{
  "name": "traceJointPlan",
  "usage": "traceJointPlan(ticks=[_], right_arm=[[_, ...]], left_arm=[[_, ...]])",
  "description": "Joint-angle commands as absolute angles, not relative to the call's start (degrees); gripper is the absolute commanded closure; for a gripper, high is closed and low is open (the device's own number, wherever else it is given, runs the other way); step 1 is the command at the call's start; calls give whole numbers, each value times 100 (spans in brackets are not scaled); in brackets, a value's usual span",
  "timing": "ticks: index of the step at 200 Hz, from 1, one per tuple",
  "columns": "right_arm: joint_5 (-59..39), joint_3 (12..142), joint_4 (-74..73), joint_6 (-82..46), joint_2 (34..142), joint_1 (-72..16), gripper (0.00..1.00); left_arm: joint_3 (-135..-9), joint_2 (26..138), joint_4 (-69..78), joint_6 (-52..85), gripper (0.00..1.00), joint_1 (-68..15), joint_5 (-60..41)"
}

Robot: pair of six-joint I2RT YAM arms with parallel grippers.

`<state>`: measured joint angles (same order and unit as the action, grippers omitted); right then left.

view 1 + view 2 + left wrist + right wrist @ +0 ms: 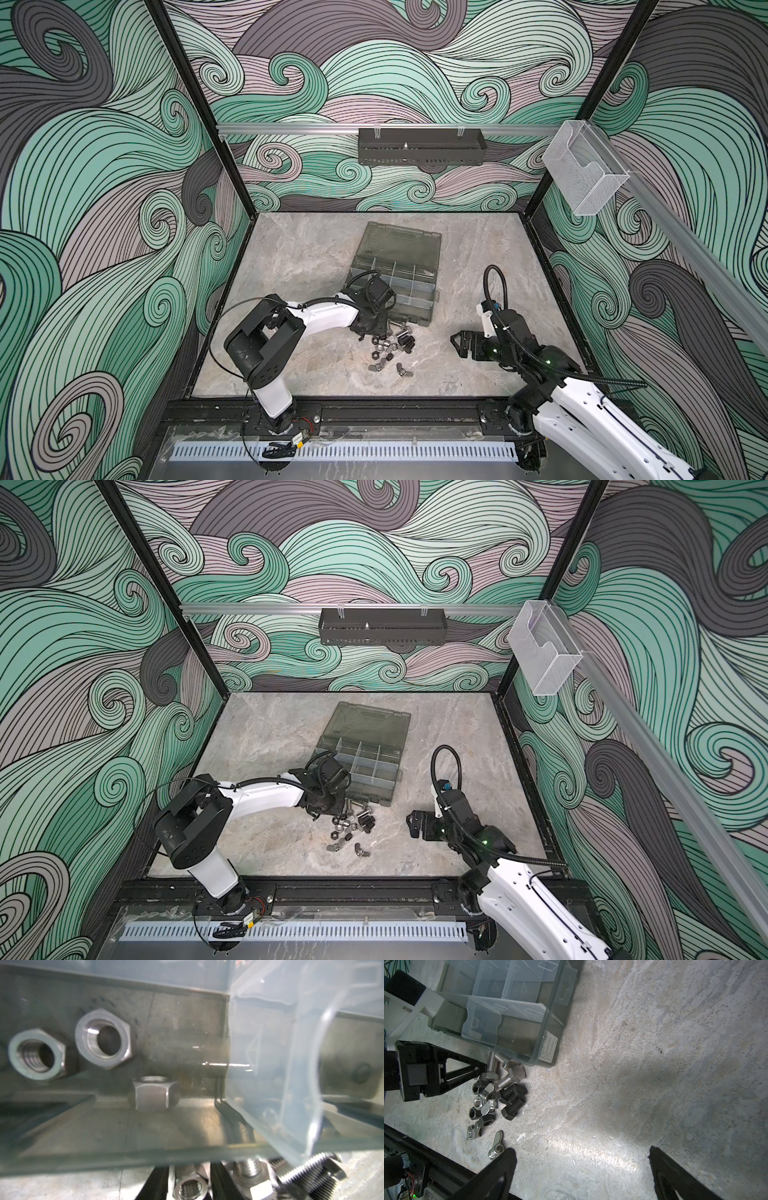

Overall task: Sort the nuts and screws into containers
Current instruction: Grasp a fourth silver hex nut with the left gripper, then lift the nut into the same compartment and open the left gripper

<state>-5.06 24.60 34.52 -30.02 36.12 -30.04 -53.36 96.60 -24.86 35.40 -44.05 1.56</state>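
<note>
Right claw [580, 1152] spread; left claw [480, 1072], I cannot tell (three nuts [104, 1041] in case [550, 1020]); screws [511, 1099], other nuts unsorted on worktop [633, 1064].

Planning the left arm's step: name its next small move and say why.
Probably close the left jaws fully on the silver hex nut lying between them; three like nuts already sit in the organiser cell just beyond, so it likely goes there.

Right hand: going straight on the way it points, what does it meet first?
Most likely bare table; in its wrist view nothing lies ahead of the right hand. The screws, nuts and case sit off that line.
</note>
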Motion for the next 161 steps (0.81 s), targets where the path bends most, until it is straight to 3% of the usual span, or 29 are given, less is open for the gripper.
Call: traceJointPlan(ticks=[1,161], right_arm=[[-432,2364,3489,-3032,3595,-3038,1],[-461,2364,3494,-3047,3600,-3041,1]], left_arm=[[-5235,9535,-2797,3551,62,-4473,330],[-5519,9293,-3132,3394,71,-4647,579]])
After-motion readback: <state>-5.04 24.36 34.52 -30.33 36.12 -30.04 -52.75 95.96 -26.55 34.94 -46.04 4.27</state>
